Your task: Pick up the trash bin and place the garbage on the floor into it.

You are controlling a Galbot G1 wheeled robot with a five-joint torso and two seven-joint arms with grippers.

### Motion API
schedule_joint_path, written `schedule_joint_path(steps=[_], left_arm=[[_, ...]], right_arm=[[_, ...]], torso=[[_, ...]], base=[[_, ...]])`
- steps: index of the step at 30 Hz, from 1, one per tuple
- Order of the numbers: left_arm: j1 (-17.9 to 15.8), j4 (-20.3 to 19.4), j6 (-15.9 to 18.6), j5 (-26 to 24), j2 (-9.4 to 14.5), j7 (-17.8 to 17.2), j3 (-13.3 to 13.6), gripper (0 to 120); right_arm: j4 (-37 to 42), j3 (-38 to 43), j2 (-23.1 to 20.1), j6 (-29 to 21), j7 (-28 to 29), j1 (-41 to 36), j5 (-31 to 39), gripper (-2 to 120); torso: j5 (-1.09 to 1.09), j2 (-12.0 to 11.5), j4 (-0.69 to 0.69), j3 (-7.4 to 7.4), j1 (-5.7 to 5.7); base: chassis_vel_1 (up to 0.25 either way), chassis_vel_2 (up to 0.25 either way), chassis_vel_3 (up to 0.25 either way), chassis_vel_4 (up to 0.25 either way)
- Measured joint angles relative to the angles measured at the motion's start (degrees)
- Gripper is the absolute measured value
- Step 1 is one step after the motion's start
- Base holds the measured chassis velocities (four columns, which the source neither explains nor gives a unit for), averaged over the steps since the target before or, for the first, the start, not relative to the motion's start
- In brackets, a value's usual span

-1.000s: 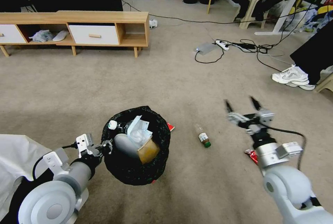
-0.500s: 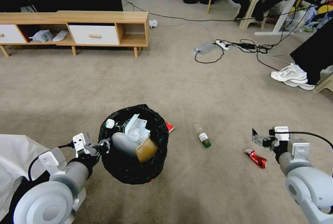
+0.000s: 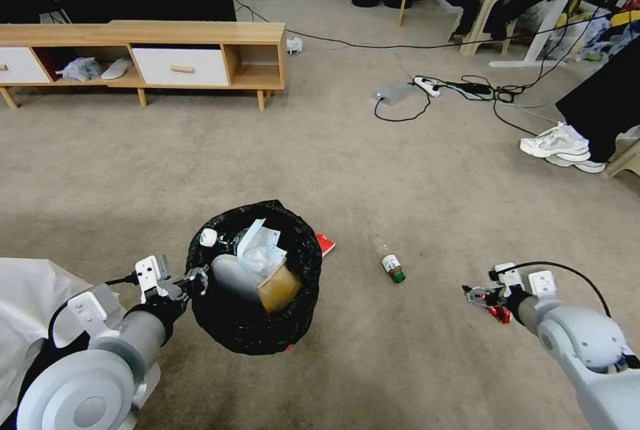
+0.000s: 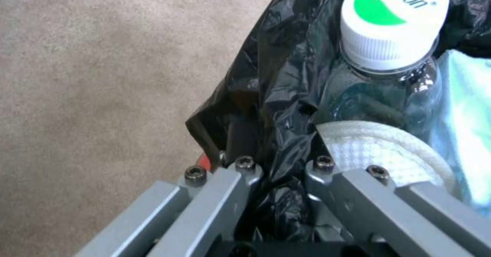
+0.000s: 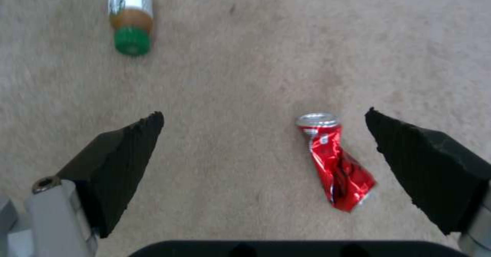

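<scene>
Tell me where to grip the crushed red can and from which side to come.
Grip the can across its crumpled middle, coming straight down from above. It lies flat on the carpet, so only its sides are free. The open right gripper already straddles it, though the can sits nearer one pad; centring first seems wise.

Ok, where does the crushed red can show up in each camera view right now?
Head view: the crushed red aluminium can lies on the beige carpet, partly behind the right gripper.
Right wrist view: the can lies between the open black fingers, nearer one of them.
Left wrist view: not in it.
Shared landmark: the small green-capped bottle, on the carpet beyond the can.
</scene>
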Motion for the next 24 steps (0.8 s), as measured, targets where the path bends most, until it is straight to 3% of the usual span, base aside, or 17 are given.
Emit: schedule_joint_path(steps=[9,24], left_arm=[[-0.06,0.00,0.15,-0.19,0.15,0.07,-0.19,4],[-0.82,0.60,0.27,-0.11,0.00,0.08,0.39,4]], right_arm=[[-9.92,-1.72,0.36,2.05,-11.92,5.85,-11.11,100],[-19.85,-2.23,1.10,4.24,-15.92,9.72,-20.29,100]], torso=[[-0.01,0.00,0.00,0.00,0.00],[-0.01,0.00,0.00,0.00,0.00]], base=[[0.000,0.000,0.000,0.000],[0.000,0.000,0.000,0.000]])
